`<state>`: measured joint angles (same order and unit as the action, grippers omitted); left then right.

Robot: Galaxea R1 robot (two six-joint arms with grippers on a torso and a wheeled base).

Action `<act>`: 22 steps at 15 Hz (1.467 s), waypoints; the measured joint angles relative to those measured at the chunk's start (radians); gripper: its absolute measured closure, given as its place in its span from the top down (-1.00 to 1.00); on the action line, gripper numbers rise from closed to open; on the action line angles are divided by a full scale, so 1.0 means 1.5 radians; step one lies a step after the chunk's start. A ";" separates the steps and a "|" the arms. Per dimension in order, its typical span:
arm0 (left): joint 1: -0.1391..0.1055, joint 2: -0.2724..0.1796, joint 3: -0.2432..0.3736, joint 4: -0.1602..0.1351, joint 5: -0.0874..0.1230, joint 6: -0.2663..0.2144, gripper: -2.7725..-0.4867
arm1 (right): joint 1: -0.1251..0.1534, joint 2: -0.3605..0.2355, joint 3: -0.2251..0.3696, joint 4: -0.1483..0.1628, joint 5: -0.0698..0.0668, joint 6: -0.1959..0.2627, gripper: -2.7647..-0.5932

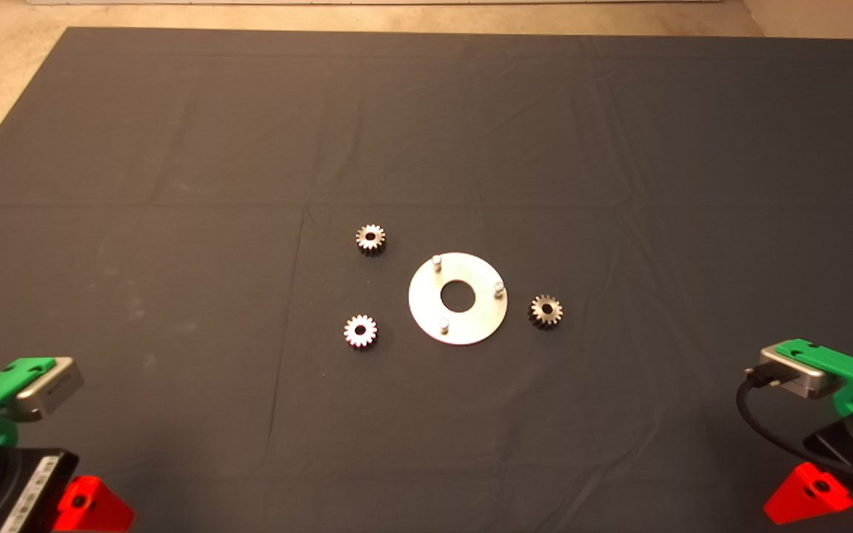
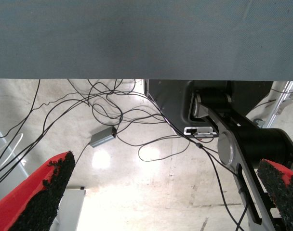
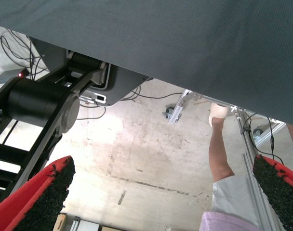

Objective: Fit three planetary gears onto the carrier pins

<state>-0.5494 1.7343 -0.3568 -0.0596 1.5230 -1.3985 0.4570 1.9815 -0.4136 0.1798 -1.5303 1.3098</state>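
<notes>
A flat shiny metal disc [image 1: 426,307] with a large centre hole lies at the mat's middle. Three bare carrier pins stand on it: one at the far side [image 1: 437,261], one at the right [image 1: 499,286], one at the near side [image 1: 443,324]. Three small planetary gears lie flat on the mat around it: one to the far left [image 1: 371,238], one to the near left [image 1: 360,331], one to the right [image 1: 545,311]. My left gripper [image 2: 161,202] waits open and empty at the lower left edge. My right gripper [image 3: 161,197] waits open and empty at the lower right edge.
The dark mat [image 1: 175,148] covers the table, with the floor beyond its far edge. Past the mat's edge the wrist views show the floor, loose cables [image 2: 108,110], the robot's base [image 3: 45,106] and a person's leg [image 3: 221,154].
</notes>
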 joint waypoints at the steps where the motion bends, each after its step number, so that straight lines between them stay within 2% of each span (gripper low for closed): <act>1: 0.000 0.000 0.000 0.000 0.000 0.000 0.98 | 0.000 0.000 0.000 0.000 0.000 0.000 0.99; 5: 0.000 0.006 -0.004 0.000 0.000 0.000 0.98 | 0.000 0.001 0.000 0.000 0.000 0.000 0.99; 7: 0.000 0.039 -0.043 -0.003 0.001 0.009 0.98 | 0.000 0.007 0.000 0.000 -0.001 0.000 0.99; 8: 0.000 0.068 -0.085 -0.003 0.001 0.019 0.98 | 0.000 0.012 0.000 0.000 0.000 0.000 0.99; 10: 0.000 0.141 -0.204 0.006 0.001 0.034 0.98 | 0.000 0.014 0.000 0.000 -0.001 0.000 0.99; 12: 0.000 0.234 -0.314 0.031 0.002 0.048 0.98 | 0.000 0.017 0.000 0.000 0.000 0.000 0.99; 15: 0.002 0.369 -0.421 0.051 -0.003 0.065 0.98 | 0.000 0.020 0.000 0.000 -0.001 0.000 0.99; 17: 0.008 0.422 -0.480 0.073 -0.003 0.072 0.98 | 0.000 0.020 0.000 0.000 -0.001 0.000 0.99; 20: 0.021 0.485 -0.566 0.080 -0.002 0.117 0.98 | 0.000 0.022 0.000 0.000 0.000 0.000 0.99; 22: 0.036 0.532 -0.648 0.083 -0.002 0.145 0.98 | 0.000 0.021 0.000 0.000 -0.002 0.000 0.99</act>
<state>-0.4954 2.5320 -1.3282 0.0652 1.5196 -1.1812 0.4570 2.0136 -0.4136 0.1798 -1.5332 1.3098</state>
